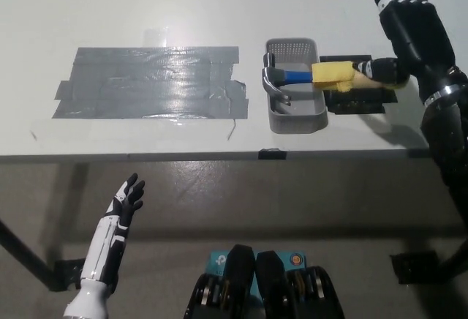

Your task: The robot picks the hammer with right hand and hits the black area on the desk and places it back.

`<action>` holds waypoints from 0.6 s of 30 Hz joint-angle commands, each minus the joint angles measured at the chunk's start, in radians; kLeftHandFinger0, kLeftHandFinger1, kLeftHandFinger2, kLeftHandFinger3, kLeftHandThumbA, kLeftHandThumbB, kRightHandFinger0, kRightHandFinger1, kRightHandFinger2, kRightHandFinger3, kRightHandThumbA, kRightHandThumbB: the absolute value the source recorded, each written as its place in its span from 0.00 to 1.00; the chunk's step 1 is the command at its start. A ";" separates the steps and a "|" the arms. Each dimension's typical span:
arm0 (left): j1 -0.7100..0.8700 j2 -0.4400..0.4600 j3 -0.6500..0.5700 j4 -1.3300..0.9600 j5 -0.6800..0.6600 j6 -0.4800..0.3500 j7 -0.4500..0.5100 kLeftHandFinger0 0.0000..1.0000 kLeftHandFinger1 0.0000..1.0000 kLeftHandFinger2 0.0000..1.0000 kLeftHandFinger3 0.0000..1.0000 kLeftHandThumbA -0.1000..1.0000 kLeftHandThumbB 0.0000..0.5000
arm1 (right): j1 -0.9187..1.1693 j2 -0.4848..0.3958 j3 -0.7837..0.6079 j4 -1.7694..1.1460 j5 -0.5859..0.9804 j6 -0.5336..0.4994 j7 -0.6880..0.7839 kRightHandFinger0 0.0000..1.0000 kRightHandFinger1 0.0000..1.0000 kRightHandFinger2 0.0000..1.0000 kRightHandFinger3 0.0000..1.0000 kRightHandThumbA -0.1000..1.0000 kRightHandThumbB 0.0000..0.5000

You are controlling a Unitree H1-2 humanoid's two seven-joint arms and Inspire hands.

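The hammer (307,77) lies across the grey basket (295,118), its steel head inside and its blue and yellow handle sticking out over the right rim onto a black block (358,99). My black right hand (409,23) is open, fingers spread, just right of and beyond the handle's end, with the thumb near the yellow grip. The dark taped area (150,81) covers the desk left of the basket. My white left hand (121,216) rests open below the desk edge at lower left.
The white desk (219,140) ends at a front edge running across the middle of the view, with a small black clip (272,154) on it. Floor lies below.
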 commanded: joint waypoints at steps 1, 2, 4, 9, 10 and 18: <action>-0.010 0.014 -0.010 -0.022 -0.004 -0.025 -0.019 1.00 1.00 1.00 1.00 1.00 0.00 | -0.005 -0.021 0.014 0.018 -0.006 0.014 0.056 1.00 1.00 1.00 1.00 1.00 0.98; -0.010 0.017 -0.010 -0.024 -0.004 -0.022 -0.020 1.00 1.00 1.00 1.00 1.00 0.00 | -0.007 -0.020 0.023 0.045 -0.015 0.005 0.048 1.00 1.00 1.00 1.00 1.00 0.98; -0.009 0.016 -0.010 -0.029 -0.003 -0.018 -0.017 1.00 1.00 1.00 1.00 1.00 0.00 | -0.014 -0.020 0.047 0.095 -0.034 0.003 0.050 1.00 1.00 1.00 1.00 1.00 1.00; -0.018 0.020 -0.011 -0.034 0.003 -0.010 -0.015 1.00 1.00 1.00 1.00 1.00 0.00 | -0.035 -0.012 0.081 0.191 -0.041 -0.014 0.030 1.00 1.00 1.00 1.00 1.00 1.00; -0.018 0.020 -0.012 -0.034 0.003 -0.009 -0.014 1.00 1.00 1.00 1.00 1.00 0.00 | -0.038 -0.012 0.088 0.199 -0.044 -0.008 0.034 1.00 1.00 1.00 1.00 1.00 1.00; -0.020 0.023 -0.015 -0.030 -0.006 -0.011 -0.023 1.00 1.00 1.00 1.00 1.00 0.00 | -0.075 -0.002 0.115 0.288 -0.054 -0.013 0.018 1.00 1.00 1.00 1.00 1.00 1.00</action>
